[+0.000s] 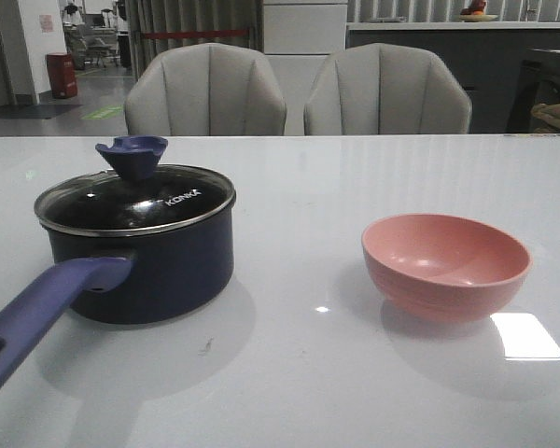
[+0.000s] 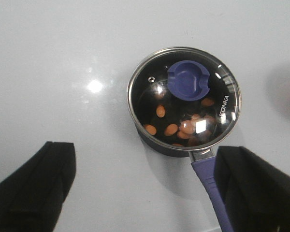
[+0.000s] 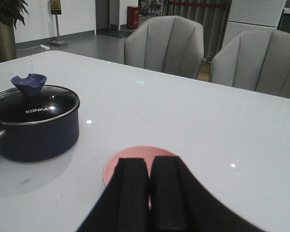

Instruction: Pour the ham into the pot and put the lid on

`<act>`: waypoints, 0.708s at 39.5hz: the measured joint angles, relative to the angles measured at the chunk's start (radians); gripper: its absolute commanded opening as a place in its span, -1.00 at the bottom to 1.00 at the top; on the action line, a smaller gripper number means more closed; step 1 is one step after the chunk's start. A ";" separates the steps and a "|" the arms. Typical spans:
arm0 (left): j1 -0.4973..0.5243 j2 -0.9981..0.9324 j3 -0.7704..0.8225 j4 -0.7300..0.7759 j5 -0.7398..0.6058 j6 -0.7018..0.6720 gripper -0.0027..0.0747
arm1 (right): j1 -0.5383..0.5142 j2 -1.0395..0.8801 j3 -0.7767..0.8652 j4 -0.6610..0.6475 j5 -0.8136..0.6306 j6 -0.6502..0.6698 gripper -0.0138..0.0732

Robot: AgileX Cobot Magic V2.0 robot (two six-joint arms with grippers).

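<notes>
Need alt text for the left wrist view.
Seen from above, the pot sits on a white table, the lid on it, the ham visible through the glass. The left gripper hangs above, jaws wide apart.

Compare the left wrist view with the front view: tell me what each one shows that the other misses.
Only the left wrist view shows the ham chunks through the glass, and the left gripper, open above the table. Only the front view shows the empty inside of the pink bowl and two chairs. Both show the pot covered by its lid.
</notes>
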 measured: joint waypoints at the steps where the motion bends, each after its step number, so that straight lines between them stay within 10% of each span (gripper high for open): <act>1: 0.000 -0.050 0.042 0.000 -0.027 0.000 0.63 | 0.000 0.000 0.000 0.000 0.000 0.000 -0.30; 16: 0.001 -0.716 0.624 0.037 -0.406 0.000 0.60 | 0.000 0.000 0.000 0.000 0.000 0.000 -0.30; 19: 0.001 -0.802 0.703 0.039 -0.435 0.000 0.38 | 0.000 0.000 0.000 0.000 0.000 0.000 -0.30; 25: 0.001 -0.840 0.773 0.040 -0.458 0.000 -0.70 | 0.000 0.000 0.000 0.000 0.000 0.000 -0.30; 28: 0.001 -0.840 0.785 0.040 -0.479 0.000 -0.53 | 0.000 0.000 0.000 0.000 0.000 0.000 -0.30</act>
